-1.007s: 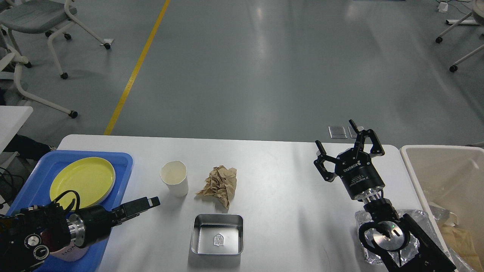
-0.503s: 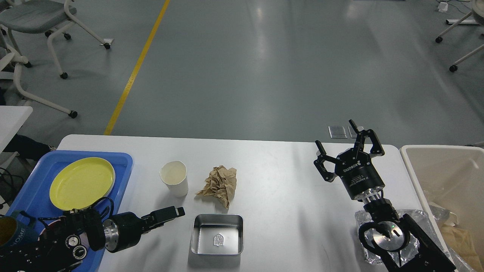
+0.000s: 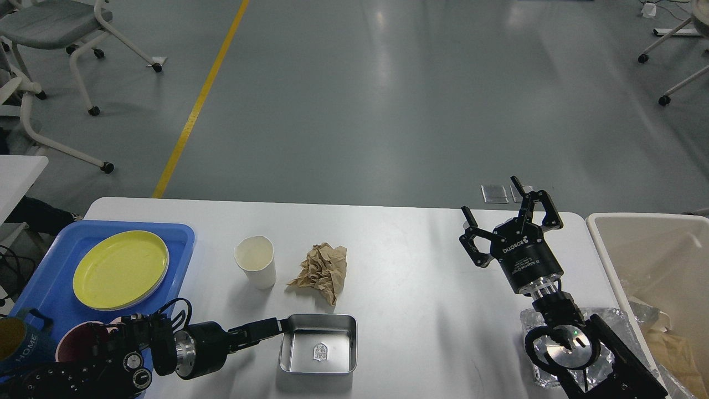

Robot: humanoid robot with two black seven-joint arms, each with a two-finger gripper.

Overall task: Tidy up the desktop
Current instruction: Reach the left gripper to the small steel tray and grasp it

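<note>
Left claw (image 3: 279, 324), lower left of the frame, lies low on the desk (image 3: 399, 260) with its tip touching the left rim of the steel tray (image 3: 318, 343); whether it is clenched cannot be told. Right claw (image 3: 507, 216), right of centre, is released and holds nothing. The tray looks stiff, light and slippery: grip its thin wall. Upward lie a paper cup (image 3: 255, 261) and crumpled paper (image 3: 322, 271), both light and crushable.

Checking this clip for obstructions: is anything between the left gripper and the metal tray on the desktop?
Nothing visible. The left gripper is at the left rim of the metal tray on the desktop.
</note>
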